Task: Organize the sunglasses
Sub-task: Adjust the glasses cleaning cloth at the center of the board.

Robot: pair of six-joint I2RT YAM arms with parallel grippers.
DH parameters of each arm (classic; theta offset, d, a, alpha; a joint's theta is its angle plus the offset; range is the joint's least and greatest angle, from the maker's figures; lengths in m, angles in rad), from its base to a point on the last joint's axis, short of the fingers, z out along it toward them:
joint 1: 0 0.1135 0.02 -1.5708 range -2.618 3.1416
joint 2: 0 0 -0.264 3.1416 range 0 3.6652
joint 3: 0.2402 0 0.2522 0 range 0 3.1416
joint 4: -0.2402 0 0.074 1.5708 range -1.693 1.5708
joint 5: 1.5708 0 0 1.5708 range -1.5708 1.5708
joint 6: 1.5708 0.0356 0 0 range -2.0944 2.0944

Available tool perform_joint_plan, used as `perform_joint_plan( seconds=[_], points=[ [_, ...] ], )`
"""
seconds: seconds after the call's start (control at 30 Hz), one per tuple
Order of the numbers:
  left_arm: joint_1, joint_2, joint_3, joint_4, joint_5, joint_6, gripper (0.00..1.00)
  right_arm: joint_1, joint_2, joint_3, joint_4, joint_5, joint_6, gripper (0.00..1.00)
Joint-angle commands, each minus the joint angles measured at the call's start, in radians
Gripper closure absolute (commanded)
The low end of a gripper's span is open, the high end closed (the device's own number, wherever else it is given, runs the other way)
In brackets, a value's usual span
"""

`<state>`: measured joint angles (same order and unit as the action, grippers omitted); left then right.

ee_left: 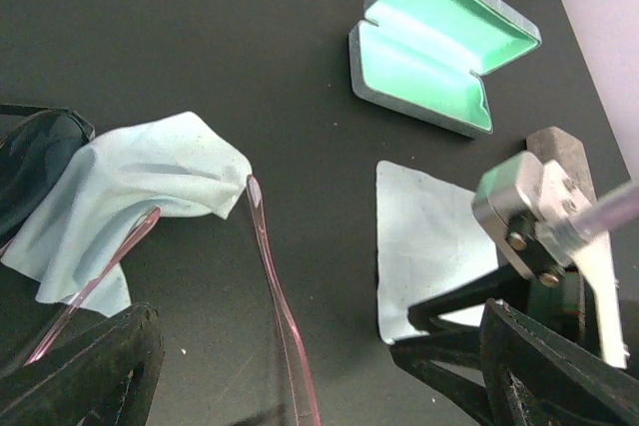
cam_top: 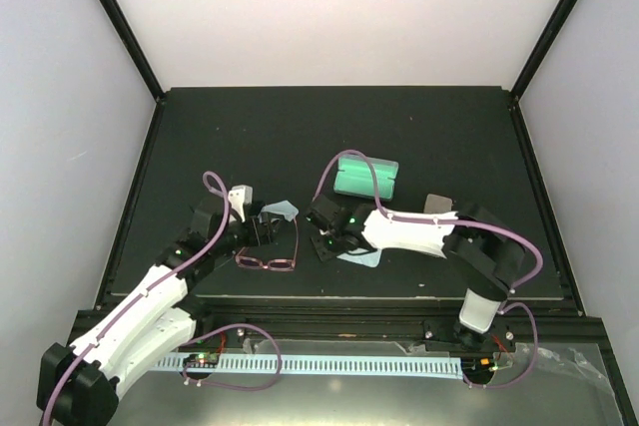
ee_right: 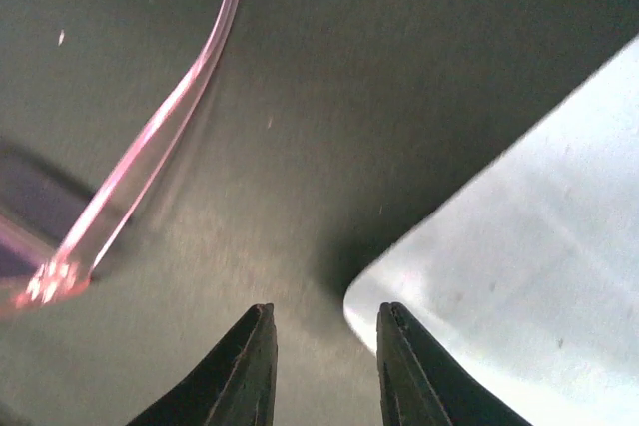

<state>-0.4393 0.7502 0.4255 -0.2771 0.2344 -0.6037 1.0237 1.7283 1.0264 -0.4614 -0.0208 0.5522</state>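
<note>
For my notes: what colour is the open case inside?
Mint green lining; best in left wrist view.

No readable text, label, brand or number appears anywhere.

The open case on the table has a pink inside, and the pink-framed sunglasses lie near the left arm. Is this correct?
Not quite: the left wrist view shows the open case has a green inside. The pink-framed sunglasses do lie near the left arm.
</note>
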Motion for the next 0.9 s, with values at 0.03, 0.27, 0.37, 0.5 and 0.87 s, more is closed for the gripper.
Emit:
perform_joint_plan(
  seconds=[0.03,0.27,0.37,0.5,0.87],
  points=[
    [-0.004,-0.029,0.046,-0.027,-0.035,0.012,0.13,0.014,0.103,0.092,-0.085,0.167,-0.026,0.69],
    [-0.004,-0.029,0.041,-0.037,-0.034,0.012,0.13,0.015,0.162,0.096,-0.089,0.171,-0.022,0.71],
    [-0.004,-0.031,0.038,-0.035,-0.034,0.01,0.13,0.015,0.181,0.092,-0.093,0.165,-0.019,0.75],
    [-0.004,-0.029,0.039,-0.036,-0.033,0.015,0.13,0.015,0.196,0.086,-0.12,0.203,-0.008,0.87],
    [-0.004,-0.023,0.044,-0.029,-0.023,0.014,0.13,0.015,0.102,0.036,-0.062,0.072,-0.031,0.99]
  ],
)
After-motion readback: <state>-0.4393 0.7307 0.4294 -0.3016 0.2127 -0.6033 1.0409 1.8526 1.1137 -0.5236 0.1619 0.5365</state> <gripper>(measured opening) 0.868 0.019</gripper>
